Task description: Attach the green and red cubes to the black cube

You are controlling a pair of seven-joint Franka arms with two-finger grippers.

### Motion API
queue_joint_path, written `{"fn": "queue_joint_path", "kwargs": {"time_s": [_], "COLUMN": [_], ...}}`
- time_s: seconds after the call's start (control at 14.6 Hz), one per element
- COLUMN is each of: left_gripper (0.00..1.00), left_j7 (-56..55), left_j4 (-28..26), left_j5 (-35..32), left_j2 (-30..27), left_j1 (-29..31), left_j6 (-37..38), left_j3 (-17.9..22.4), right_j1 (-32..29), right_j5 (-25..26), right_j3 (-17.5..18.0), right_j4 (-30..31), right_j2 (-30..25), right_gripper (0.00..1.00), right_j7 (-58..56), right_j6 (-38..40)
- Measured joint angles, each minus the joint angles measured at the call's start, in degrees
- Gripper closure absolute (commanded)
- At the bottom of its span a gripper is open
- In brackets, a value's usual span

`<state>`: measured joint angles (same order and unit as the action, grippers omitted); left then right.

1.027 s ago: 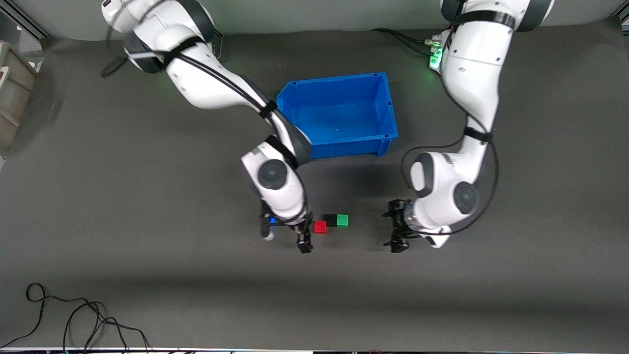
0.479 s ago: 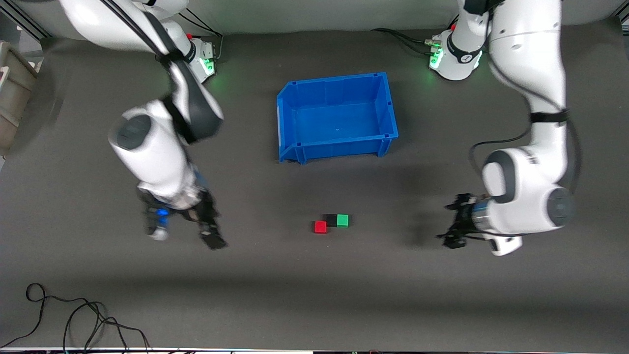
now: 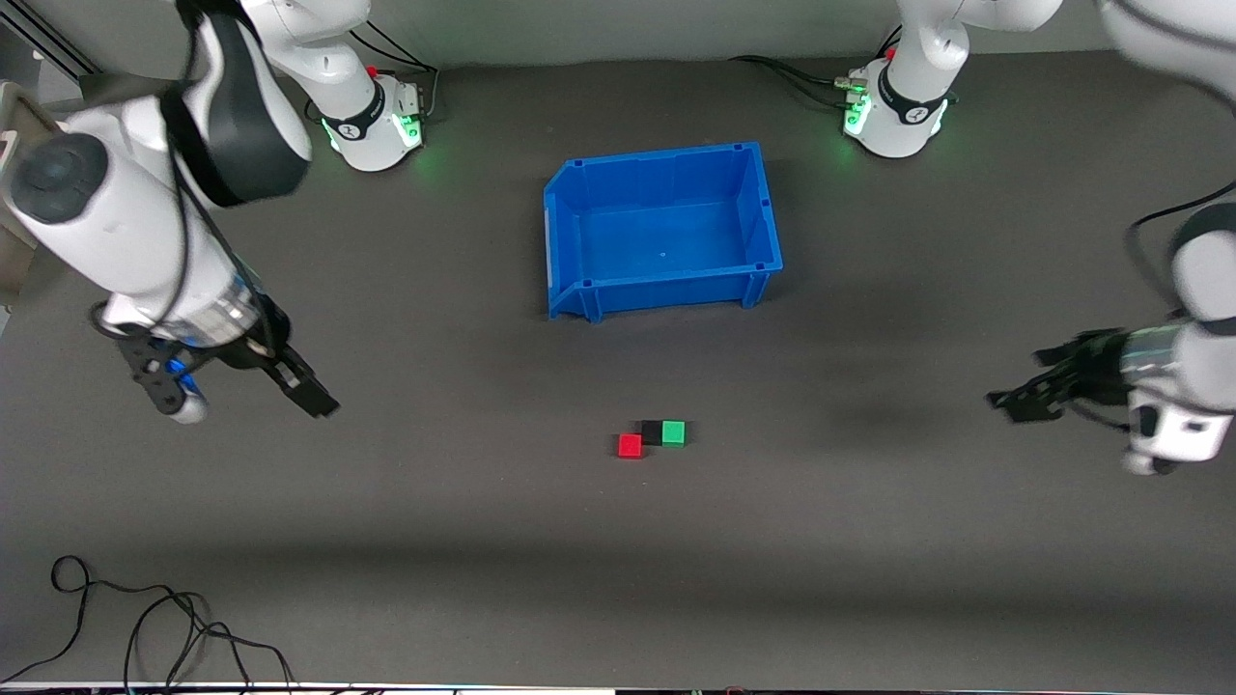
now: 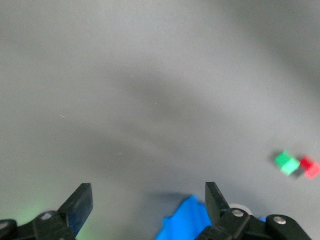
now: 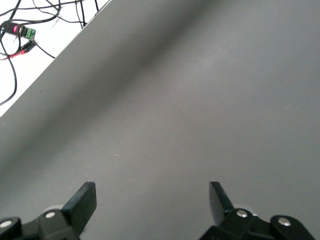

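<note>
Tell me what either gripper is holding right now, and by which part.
Nothing is held. The left gripper and right gripper are both open and empty, over bare table at opposite ends. The red cube, black cube and green cube sit together on the table.

Dark table [image 3: 869, 579], blue bin [image 3: 560, 241], red cube [image 3: 630, 445], black cube [image 3: 652, 431], green cube [image 3: 673, 432], seemingly touching

Dark grey matte table [image 3: 869, 579], black cables [image 3: 145, 627] at its near edge
</note>
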<state>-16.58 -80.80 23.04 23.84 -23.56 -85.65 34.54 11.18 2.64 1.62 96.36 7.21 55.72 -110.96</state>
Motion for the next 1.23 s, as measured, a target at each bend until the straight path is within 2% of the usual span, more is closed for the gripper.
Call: {"fn": "queue_joint_path", "kwargs": {"time_s": [0.21, 0.48, 0.96, 1.1, 1.23], "left_gripper": [0.0, 0.0, 0.0, 0.0, 0.0], "left_j7": [10.12, 17.95, 19.24, 19.17, 19.1], "left_j4": [3.55, 4.33, 4.24, 4.22, 4.21], "left_j5": [-4.83, -9.3, -14.0, -14.72, -16.97], "left_j2": [-2.8, -8.14, -13.6, -13.63, -13.8], "left_j1": [-0.28, -1.14, -3.23, -1.2, 6.87], "left_j6": [1.87, 3.02, 3.06, 3.03, 2.89], "left_j3": [-0.42, -0.89, -2.0, -5.69, -15.55], "right_j1": [-3.66, -7.64, -8.29, -8.29, -8.3], "right_j5": [0.0, 0.0, -1.21, -2.32, -3.32], "right_j3": [-0.04, -0.2, -0.34, -0.34, -0.34], "right_j4": [-0.03, -0.09, -2.83, -3.38, -3.37], "right_j2": [-3.64, -7.56, -11.59, -11.6, -11.53], "right_gripper": [0.0, 0.0, 0.0, 0.0, 0.0], "right_j7": [-14.35, -33.85, -49.2, -53.1, -54.39], "right_j6": [4.58, 10.38, 20.54, 22.41, 23.02]}}
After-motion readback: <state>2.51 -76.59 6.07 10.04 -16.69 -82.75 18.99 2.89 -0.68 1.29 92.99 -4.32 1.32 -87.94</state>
